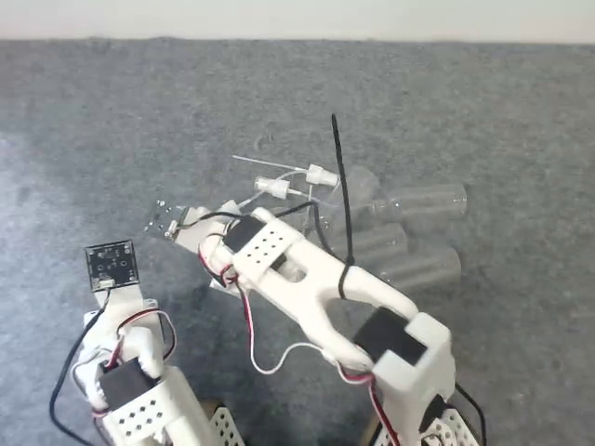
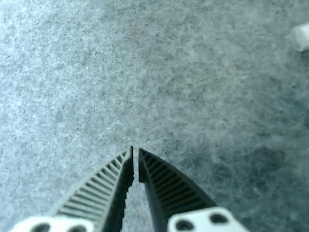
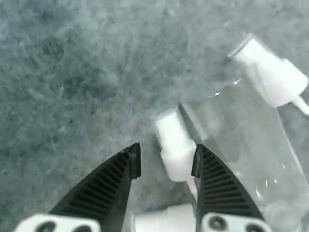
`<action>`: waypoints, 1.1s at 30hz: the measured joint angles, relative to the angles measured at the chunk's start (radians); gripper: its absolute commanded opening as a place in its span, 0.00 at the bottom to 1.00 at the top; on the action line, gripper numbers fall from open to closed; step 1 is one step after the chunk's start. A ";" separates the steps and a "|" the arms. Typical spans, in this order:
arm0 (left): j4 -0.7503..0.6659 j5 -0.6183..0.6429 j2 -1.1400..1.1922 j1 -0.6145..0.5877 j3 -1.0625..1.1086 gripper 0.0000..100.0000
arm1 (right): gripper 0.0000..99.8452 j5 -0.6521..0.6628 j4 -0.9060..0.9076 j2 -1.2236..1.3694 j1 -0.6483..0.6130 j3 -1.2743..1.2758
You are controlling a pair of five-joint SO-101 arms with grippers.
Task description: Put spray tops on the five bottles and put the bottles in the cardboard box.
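Two grippers, two different states.

Right gripper (image 3: 166, 147): jaws at a middling spread. A white spray top (image 3: 175, 145) lies between the fingers, nearer one than the other, with a gap on the far side, so it is not clamped. Just past the fingertips a clear bottle (image 3: 246, 145) lies on its side on the grey tabletop (image 3: 72, 72). A second spray top (image 3: 268, 72) sits farther out at the bottle's far end. Cannot tell whether it is screwed on.

Left gripper (image 2: 135, 154): jaws drawn almost together, a sliver between the tips, nothing held. Bare tabletop ahead of it. A white piece (image 2: 301, 36) lies far out to one side, too cut off to name.

The high view gives the wider layout. Several bottles (image 1: 423, 200) lie side by side next to the right arm (image 1: 316, 279), some partly under it. Two loose spray tops (image 1: 321, 174) with thin dip tubes lie just beyond them. A black cable tie (image 1: 341, 186) stands up from that arm and crosses the bottles in the line of sight. The left arm (image 1: 130, 372) sits well apart from the bottles.

The wrist views give the jaw gaps close up.
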 measured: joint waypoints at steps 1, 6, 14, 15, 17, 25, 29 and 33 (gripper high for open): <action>0.000 0.000 0.000 0.000 0.000 0.02 | 0.16 0.000 0.000 0.025 0.002 -0.020; 0.000 0.000 0.000 0.000 0.000 0.02 | 0.16 0.003 -0.002 0.110 0.012 -0.091; 0.000 0.000 0.000 0.000 0.000 0.02 | 0.16 0.095 0.058 0.138 0.035 -0.123; 0.000 0.000 0.000 0.000 0.000 0.02 | 0.17 0.106 0.068 0.138 0.035 -0.123; 0.000 0.000 0.000 0.000 0.000 0.02 | 0.17 0.130 0.083 0.138 0.035 -0.123; 0.000 0.000 0.000 0.000 0.000 0.02 | 0.13 0.167 0.101 0.138 0.035 -0.123; 0.000 0.000 0.000 0.000 0.000 0.02 | 0.00 0.173 0.101 0.172 0.038 -0.147; 0.000 0.000 0.000 0.000 0.000 0.02 | 0.00 0.173 0.118 0.198 0.049 -0.199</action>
